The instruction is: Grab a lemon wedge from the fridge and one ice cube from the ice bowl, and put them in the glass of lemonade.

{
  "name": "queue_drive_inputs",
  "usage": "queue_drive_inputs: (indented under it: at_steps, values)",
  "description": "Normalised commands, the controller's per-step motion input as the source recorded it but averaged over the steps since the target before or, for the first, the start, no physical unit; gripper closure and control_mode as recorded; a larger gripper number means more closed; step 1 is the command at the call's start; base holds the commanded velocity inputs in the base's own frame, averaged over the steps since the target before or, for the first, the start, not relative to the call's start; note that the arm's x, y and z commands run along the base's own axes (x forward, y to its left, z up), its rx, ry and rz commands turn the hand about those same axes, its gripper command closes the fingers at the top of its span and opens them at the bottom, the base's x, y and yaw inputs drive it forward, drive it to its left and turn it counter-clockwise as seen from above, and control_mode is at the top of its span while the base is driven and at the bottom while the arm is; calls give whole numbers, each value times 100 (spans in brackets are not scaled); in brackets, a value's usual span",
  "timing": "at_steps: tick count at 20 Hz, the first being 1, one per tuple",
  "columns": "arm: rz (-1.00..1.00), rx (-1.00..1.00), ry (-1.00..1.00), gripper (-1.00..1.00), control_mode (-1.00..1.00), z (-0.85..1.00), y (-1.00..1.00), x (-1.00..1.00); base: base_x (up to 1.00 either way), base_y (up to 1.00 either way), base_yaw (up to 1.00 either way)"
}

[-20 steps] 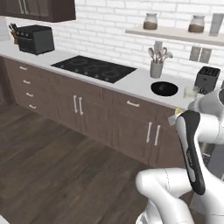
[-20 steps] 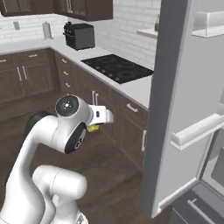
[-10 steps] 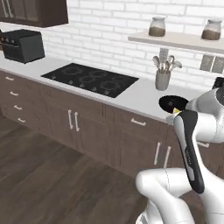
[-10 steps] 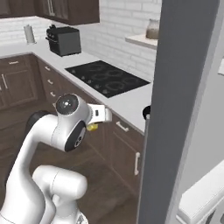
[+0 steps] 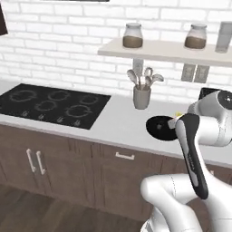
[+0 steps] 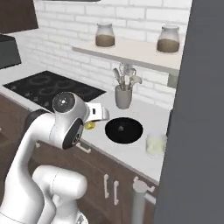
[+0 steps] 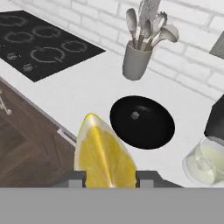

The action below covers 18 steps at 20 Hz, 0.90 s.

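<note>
Lemon wedge point(image 7: 104, 155), pinched between the gripper's point(image 7: 109, 177) two dark fingertips point(image 7: 76, 177), above the white counter's point(image 7: 83, 94) front edge. Hand view: ice bowl point(image 7: 142, 121) holding one ice cube point(image 7: 135, 115); glass of lemonade point(image 7: 205, 162) just right of it; grey utensil cup point(image 7: 135, 61) behind; black stovetop point(image 7: 41, 48) to the left. Right base view adds the grey fridge point(image 6: 197, 131) door at the right edge. Left base view shows two jars point(image 5: 132, 36) on a shelf against white brick wall. No legible writing appears.
</note>
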Motion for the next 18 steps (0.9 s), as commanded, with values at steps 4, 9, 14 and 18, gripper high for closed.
queue_drive_inputs:
  at_steps: [4,9,14,18]
  values:
    - [0,0,0,100,100,0,0,0,31,-38,-76]
    - [0,0,0,100,100,0,0,0,6,-38,-77]
    - [0,0,0,100,100,0,0,0,79,6,-59]
    - [0,0,0,100,100,0,0,0,99,48,-16]
